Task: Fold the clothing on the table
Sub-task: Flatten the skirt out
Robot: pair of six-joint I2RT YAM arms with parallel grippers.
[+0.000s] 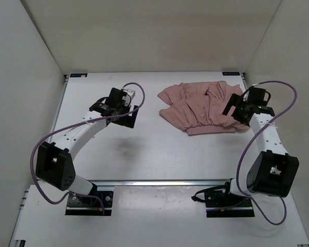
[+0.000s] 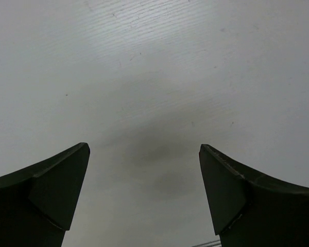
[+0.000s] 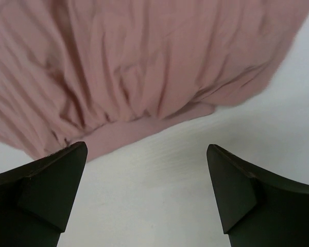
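Right fingers (image 3: 41, 190) gape beside crumpled clothing (image 3: 144, 67); left fingers (image 2: 41, 195) gape above table (image 2: 154, 77)

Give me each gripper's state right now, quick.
Left gripper: open, empty, over bare table.
Right gripper: open, empty; the clothing lies just ahead of it, not gripped.

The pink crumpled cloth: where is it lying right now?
In the overhead view, the dusty-pink pleated fabric garment lies on the far right part of the white table, just in front of the open right claw.
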